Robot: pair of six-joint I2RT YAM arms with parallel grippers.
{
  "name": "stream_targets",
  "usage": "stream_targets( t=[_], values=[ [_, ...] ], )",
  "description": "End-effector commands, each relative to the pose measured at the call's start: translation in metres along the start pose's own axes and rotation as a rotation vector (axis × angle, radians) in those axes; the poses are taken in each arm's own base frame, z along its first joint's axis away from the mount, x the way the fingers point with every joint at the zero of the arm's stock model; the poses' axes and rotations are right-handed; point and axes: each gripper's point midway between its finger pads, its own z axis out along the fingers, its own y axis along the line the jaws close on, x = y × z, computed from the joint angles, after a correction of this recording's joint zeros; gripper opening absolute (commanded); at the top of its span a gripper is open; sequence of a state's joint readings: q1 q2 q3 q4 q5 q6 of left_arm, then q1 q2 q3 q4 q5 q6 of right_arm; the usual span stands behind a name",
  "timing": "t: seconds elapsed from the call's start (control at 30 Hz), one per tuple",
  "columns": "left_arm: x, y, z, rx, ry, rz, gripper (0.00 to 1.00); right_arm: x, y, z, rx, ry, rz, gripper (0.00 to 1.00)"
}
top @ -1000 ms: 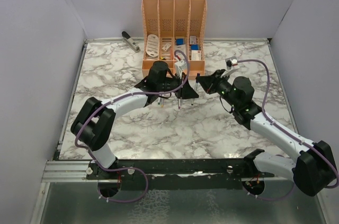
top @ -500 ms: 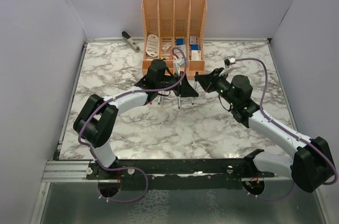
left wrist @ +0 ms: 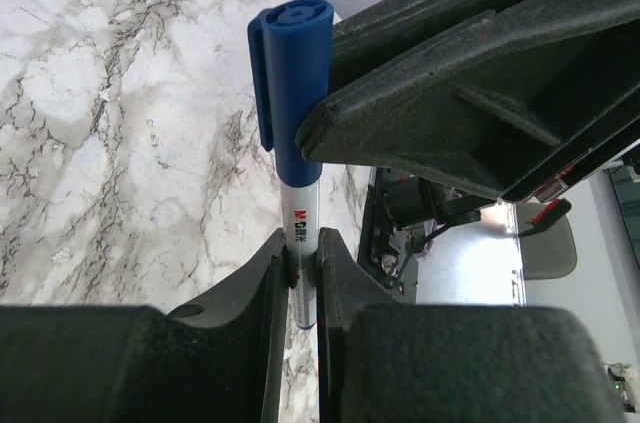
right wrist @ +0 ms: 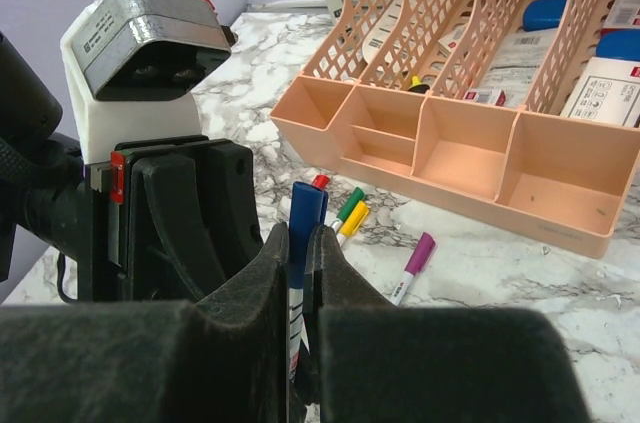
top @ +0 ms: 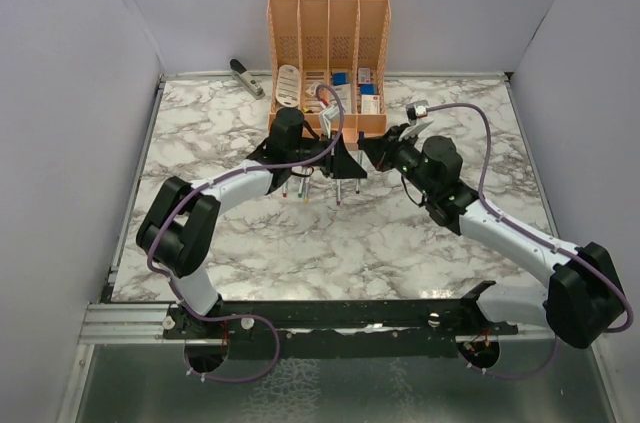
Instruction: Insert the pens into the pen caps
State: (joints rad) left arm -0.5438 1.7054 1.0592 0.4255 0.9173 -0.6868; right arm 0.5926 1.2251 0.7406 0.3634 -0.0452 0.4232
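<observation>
Clamping pen [left wrist: 300,218] barrel, left jaws closed; right jaws seemingly pinching blue cap [left wrist: 292,83]; tip hidden.

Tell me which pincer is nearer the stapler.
Left. In the top view the left pincer is down-right of the stapler; the right pincer, meeting it at the blue pen, sits farther right.

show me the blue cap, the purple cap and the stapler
blue cap [left wrist: 292,68], left wrist view, on the side of the cap below its top rim
purple cap [right wrist: 421,248], right wrist view, on the middle of the cap
stapler [top: 247,78], top external view, on the middle of its body
</observation>
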Motion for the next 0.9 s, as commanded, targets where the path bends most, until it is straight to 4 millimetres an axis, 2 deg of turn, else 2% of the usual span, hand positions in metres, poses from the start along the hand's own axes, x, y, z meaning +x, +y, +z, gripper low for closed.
stream_targets(
  t=[0.0, 0.2, 0.4, 0.6, 0.7, 0.87],
  values=[
    [-0.082, -0.009, -0.022, -0.026, -0.257, 0.186, 0.0, 0.112, 0.0, -0.031, -0.023, 0.414, -0.015, 0.01],
    [-0.073, 0.001, -0.022, -0.027, -0.23, 0.151, 0.0, 0.106, -0.005, -0.027, 0.025, 0.389, -0.007, 0.01],
    [-0.031, 0.035, -0.015, -0.049, -0.149, 0.01, 0.0, 0.09, -0.012, -0.017, 0.094, 0.335, 0.016, 0.01],
    [-0.009, 0.051, -0.017, -0.092, -0.13, -0.037, 0.0, 0.085, -0.014, -0.008, 0.116, 0.332, 0.009, 0.01],
    [0.0, 0.059, -0.017, -0.11, -0.111, -0.068, 0.0, 0.079, -0.015, -0.003, 0.132, 0.321, -0.002, 0.11],
    [0.013, 0.073, -0.02, -0.18, -0.073, -0.087, 0.0, 0.057, -0.016, 0.002, 0.153, 0.263, -0.034, 0.18]
  ],
)
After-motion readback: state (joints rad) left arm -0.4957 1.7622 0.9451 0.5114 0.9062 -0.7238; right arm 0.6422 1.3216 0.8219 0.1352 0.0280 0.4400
